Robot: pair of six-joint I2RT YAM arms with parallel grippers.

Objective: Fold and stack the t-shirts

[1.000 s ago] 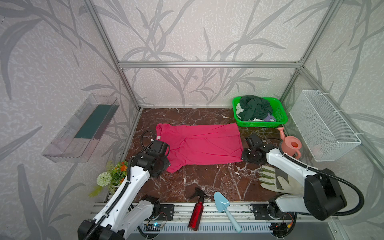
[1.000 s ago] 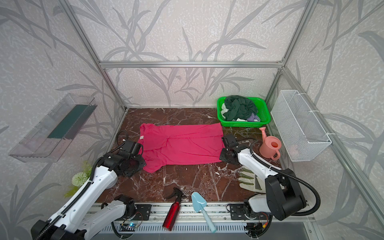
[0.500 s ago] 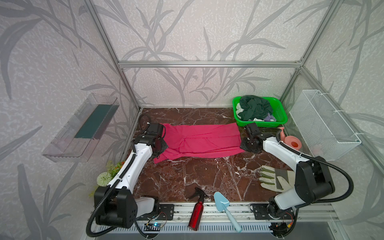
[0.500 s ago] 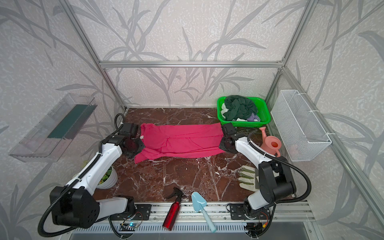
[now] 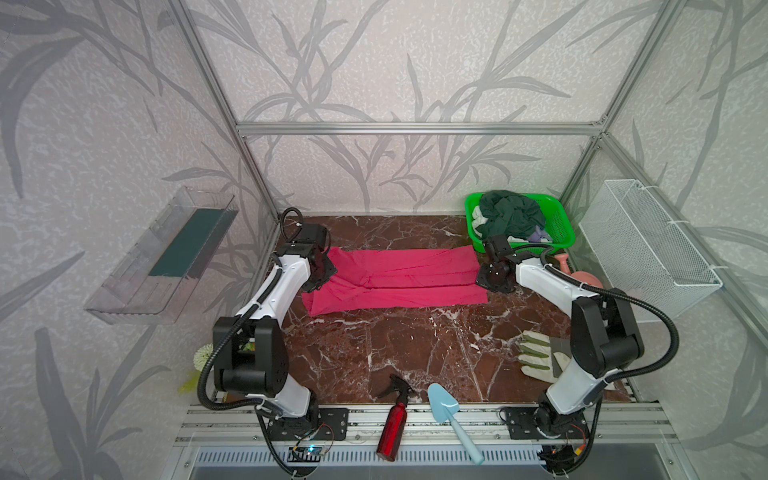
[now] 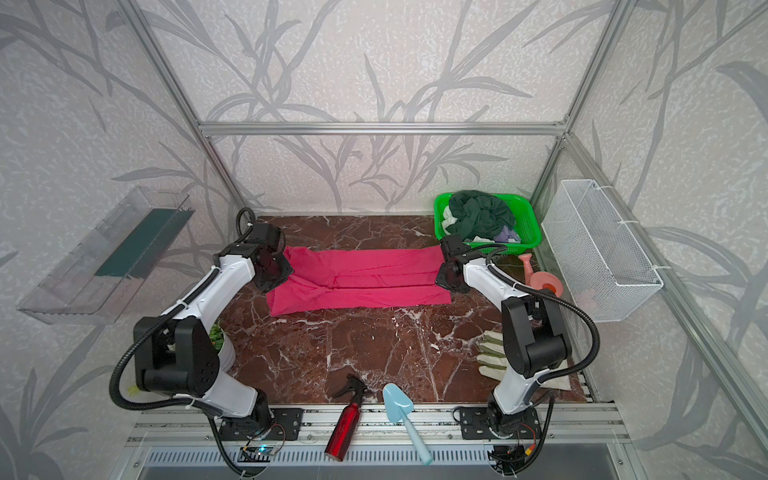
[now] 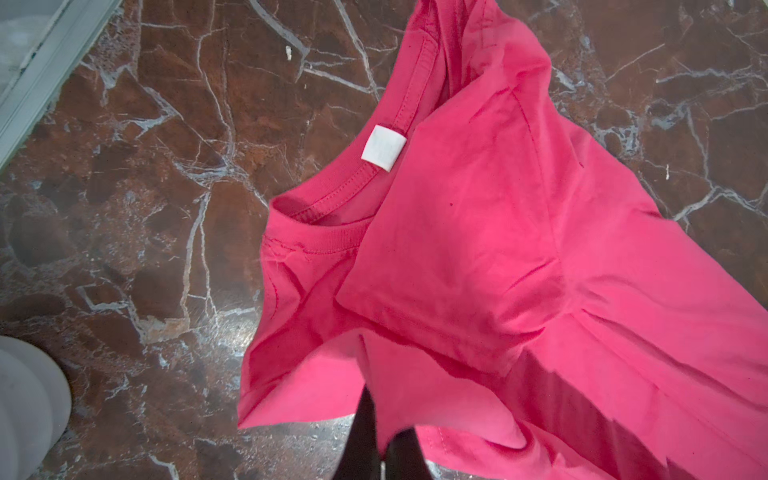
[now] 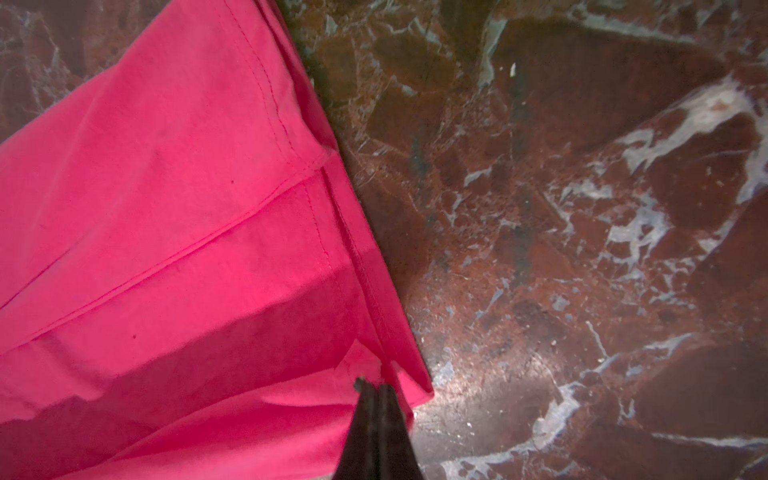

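Progress: pink tee (image 5: 395, 278) half-folded on bench (image 5: 374, 353), left claw (image 7: 380, 415) and right claw (image 8: 375, 384) each clamped on 1 end; other tees (image 5: 511, 212) heaped in green basket (image 5: 566, 232), nothing stacked.

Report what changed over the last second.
The left gripper and right gripper stayed shut on the pink t-shirt and carried its near edge toward the back wall, folding it into a narrower band. The green basket, glove, spray bottle and trowel did not move.

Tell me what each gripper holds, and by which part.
Both pinch the pink t-shirt: left gripper at an edge by its collar end, right gripper at a hem corner.
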